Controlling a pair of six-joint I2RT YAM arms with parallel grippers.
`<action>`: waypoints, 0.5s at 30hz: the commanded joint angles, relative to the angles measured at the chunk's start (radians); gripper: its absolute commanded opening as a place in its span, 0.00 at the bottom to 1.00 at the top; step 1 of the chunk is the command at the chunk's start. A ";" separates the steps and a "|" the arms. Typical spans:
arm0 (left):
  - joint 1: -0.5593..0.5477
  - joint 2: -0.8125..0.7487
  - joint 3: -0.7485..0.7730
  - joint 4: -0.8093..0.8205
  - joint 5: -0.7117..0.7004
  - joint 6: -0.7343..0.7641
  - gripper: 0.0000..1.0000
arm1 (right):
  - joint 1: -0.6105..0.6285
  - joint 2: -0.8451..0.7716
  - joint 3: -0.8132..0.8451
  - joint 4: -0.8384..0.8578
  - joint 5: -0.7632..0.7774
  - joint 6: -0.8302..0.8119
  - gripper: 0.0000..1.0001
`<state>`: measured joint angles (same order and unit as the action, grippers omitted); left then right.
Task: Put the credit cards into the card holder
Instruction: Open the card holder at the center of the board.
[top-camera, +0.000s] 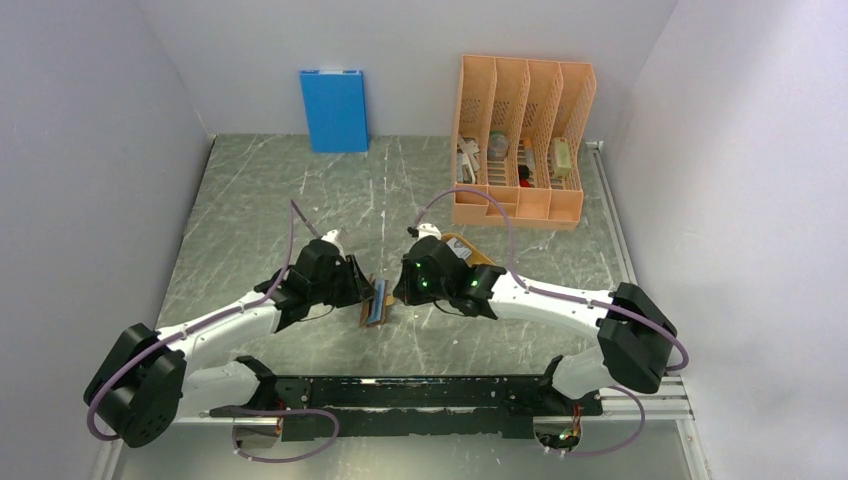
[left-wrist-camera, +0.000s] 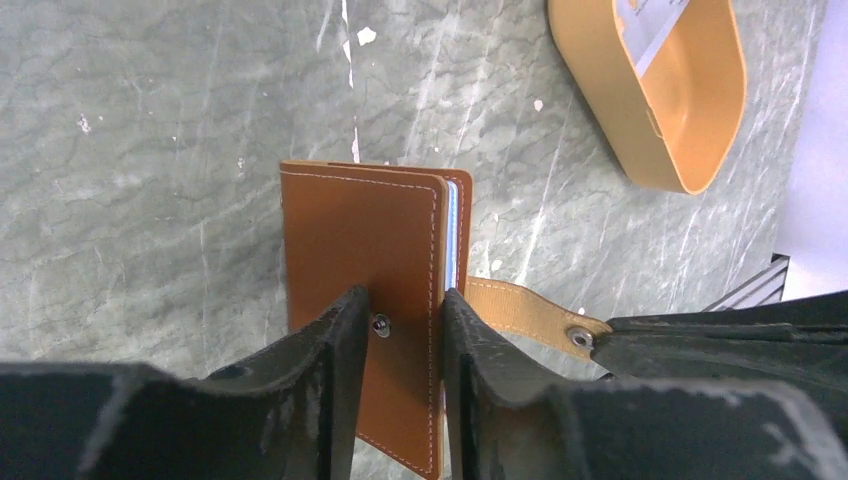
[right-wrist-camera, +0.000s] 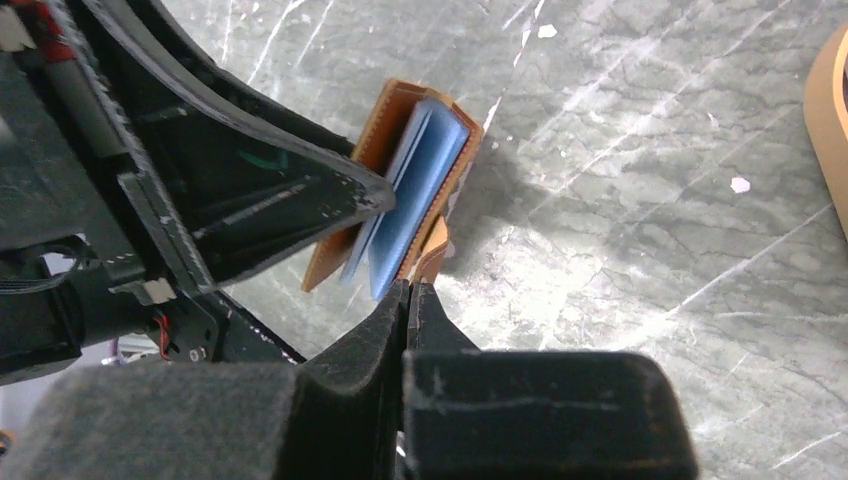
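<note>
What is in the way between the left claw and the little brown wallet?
Nothing visible is. The left gripper has its fingers right against the card holder, with no other thing between them. The blue sleeves sit inside the holder, and the right gripper pinches its strap.

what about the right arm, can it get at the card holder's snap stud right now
Probably not: the left end effector brackets the snap stud on the card holder, and the right end effector is shut on the strap.
</note>
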<state>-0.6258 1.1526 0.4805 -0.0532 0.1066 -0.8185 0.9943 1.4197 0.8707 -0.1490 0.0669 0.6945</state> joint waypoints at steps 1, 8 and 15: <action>-0.005 -0.027 -0.034 -0.023 -0.011 0.011 0.34 | -0.009 -0.034 -0.032 0.013 0.019 -0.003 0.00; -0.005 -0.052 -0.057 -0.052 -0.028 0.019 0.15 | -0.015 -0.041 -0.065 -0.009 0.056 0.016 0.00; -0.005 -0.098 -0.111 -0.112 -0.097 0.014 0.05 | -0.032 -0.041 -0.109 -0.032 0.087 0.061 0.00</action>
<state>-0.6258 1.0801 0.4389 -0.0483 0.0856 -0.8173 0.9791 1.4044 0.7948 -0.1520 0.1200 0.7208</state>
